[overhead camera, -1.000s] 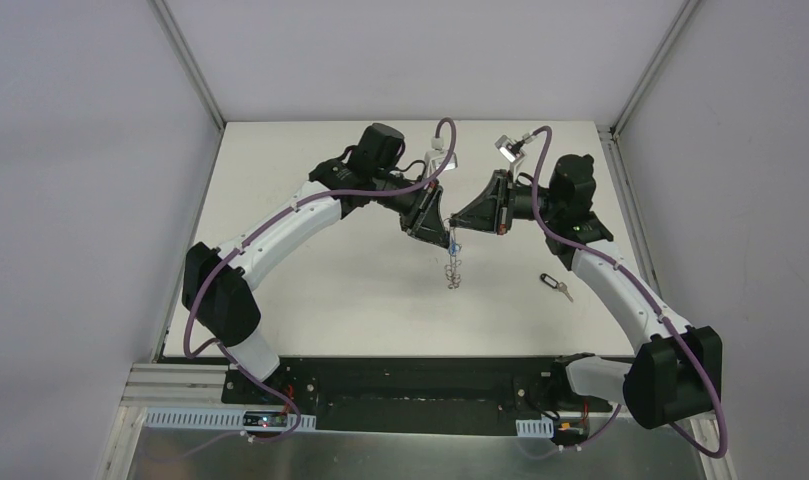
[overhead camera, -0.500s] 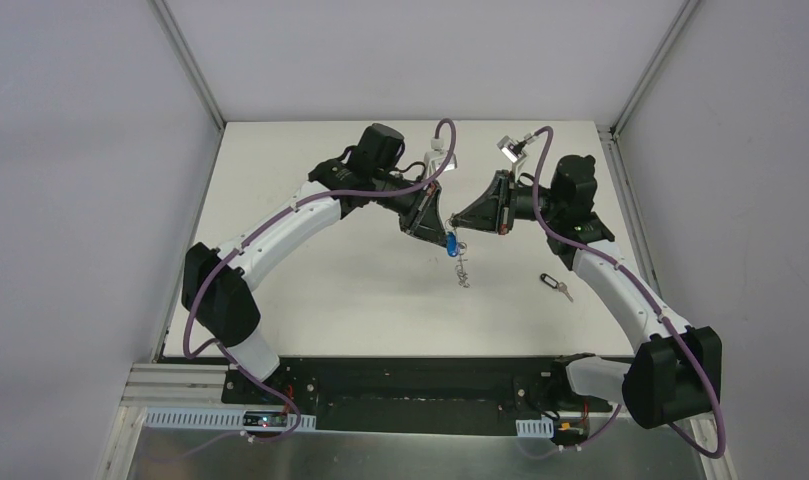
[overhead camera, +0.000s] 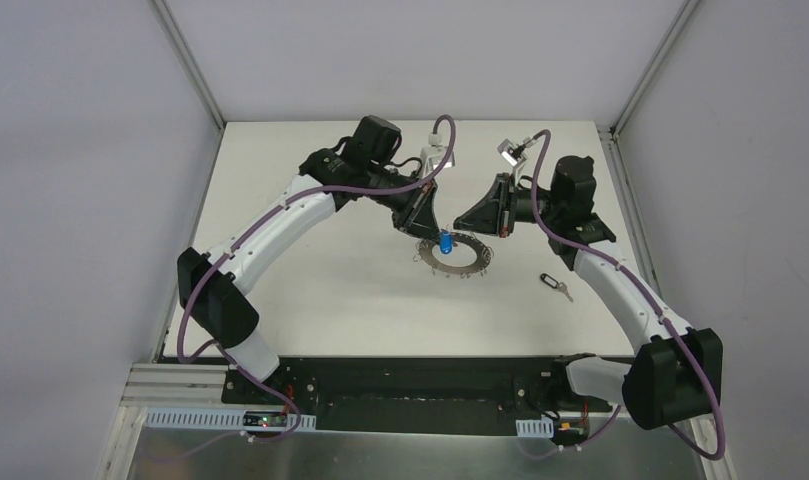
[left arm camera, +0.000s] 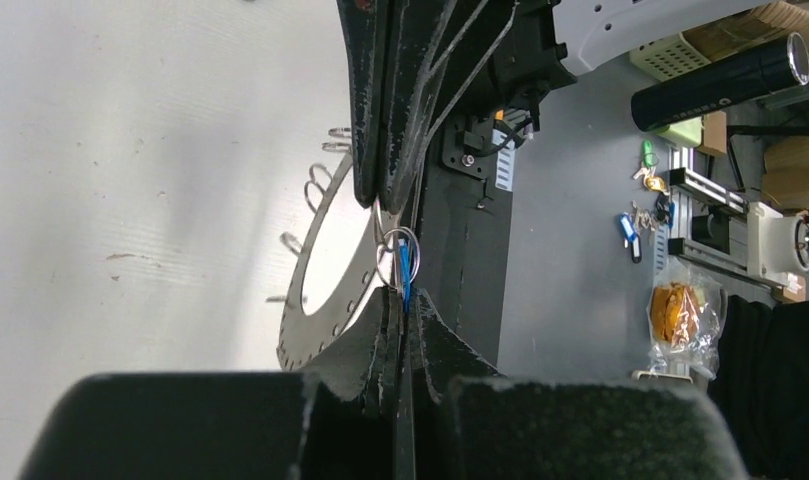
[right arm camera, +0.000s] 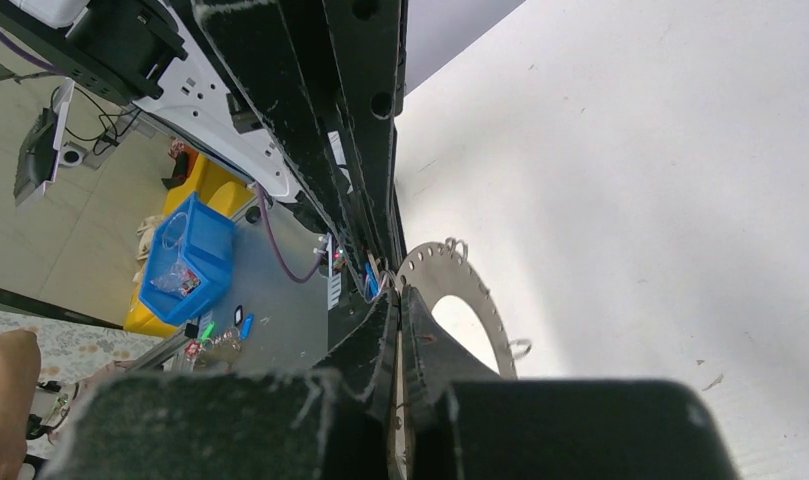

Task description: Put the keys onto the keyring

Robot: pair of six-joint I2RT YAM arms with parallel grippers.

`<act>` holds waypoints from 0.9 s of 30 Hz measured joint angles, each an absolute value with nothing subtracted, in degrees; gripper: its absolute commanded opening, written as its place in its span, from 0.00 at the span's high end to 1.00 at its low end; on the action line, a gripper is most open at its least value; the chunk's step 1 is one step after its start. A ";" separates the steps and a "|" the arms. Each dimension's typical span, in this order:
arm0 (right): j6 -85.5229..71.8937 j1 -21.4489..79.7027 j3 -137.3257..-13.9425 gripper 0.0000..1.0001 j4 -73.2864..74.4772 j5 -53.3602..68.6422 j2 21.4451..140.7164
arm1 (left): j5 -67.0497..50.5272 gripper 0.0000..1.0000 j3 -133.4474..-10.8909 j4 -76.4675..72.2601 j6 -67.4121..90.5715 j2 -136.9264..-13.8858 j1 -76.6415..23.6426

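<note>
The keyring (overhead camera: 458, 262), a flat grey ring with small wire loops, is held above the table between the two grippers. My right gripper (overhead camera: 458, 224) is shut on its rim; in the right wrist view the keyring (right arm camera: 475, 289) comes out from between the right gripper (right arm camera: 397, 290). My left gripper (overhead camera: 438, 235) is shut on the blue key (overhead camera: 446, 241). In the left wrist view the blue key (left arm camera: 405, 270) stands edge-on at the left gripper (left arm camera: 400, 295), against a wire loop on the keyring (left arm camera: 290, 325). The black key (overhead camera: 553, 284) lies on the table to the right.
The white table (overhead camera: 330, 290) ends at metal rails on the left and right. Both arms meet over its middle. Beyond the table's edge the wrist views show a blue bin (right arm camera: 185, 255) and a black cylinder (left arm camera: 720, 85).
My left gripper has shut on the blue key. The keyring, which hung edge-on below the grippers, now shows its flat face. The left arm has shifted slightly left.
</note>
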State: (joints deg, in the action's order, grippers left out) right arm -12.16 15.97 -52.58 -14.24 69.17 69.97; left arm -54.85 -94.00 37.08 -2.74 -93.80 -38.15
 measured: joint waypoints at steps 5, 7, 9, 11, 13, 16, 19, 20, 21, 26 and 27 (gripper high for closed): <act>-11.55 15.94 -52.58 1.00 -13.85 69.47 69.45 | -54.96 1.00 -96.29 39.31 -3.42 -94.43 -38.15; -11.46 15.94 -52.58 1.00 -13.74 69.45 69.38 | -54.96 1.00 -96.90 39.79 -3.57 -94.98 -38.15; -11.49 15.94 -52.58 1.00 -13.61 69.43 69.38 | -54.96 1.00 -96.95 40.25 -3.66 -95.48 -38.15; -11.53 15.94 -52.58 1.00 -13.54 69.32 69.38 | -54.96 1.00 -96.95 40.86 -3.70 -96.09 -38.17; -11.79 15.94 -52.58 1.00 -13.56 69.21 69.38 | -54.96 1.00 -96.90 41.17 -3.70 -96.57 -38.24; -12.14 15.94 -52.58 1.00 -13.61 69.10 69.38 | -54.96 1.00 -96.79 41.32 -3.75 -97.14 -38.33; -12.62 15.94 -52.58 1.00 -13.65 68.86 69.38 | -54.94 1.00 -96.60 41.45 -3.81 -97.21 -38.44; -12.84 15.94 -52.58 1.00 -13.76 68.79 69.38 | -54.94 1.00 -96.57 41.43 -3.84 -97.21 -38.59; -13.06 15.94 -52.58 1.00 -13.87 68.79 69.38 | -54.98 1.00 -96.57 41.45 -3.88 -97.21 -38.74; -13.98 15.94 -52.58 1.00 -14.41 68.79 69.38 | -55.00 1.00 -96.60 41.43 -3.90 -97.49 -39.83; -14.13 15.94 -52.58 1.00 -14.39 68.79 69.38 | -55.00 1.00 -96.60 41.41 -3.90 -97.56 -39.83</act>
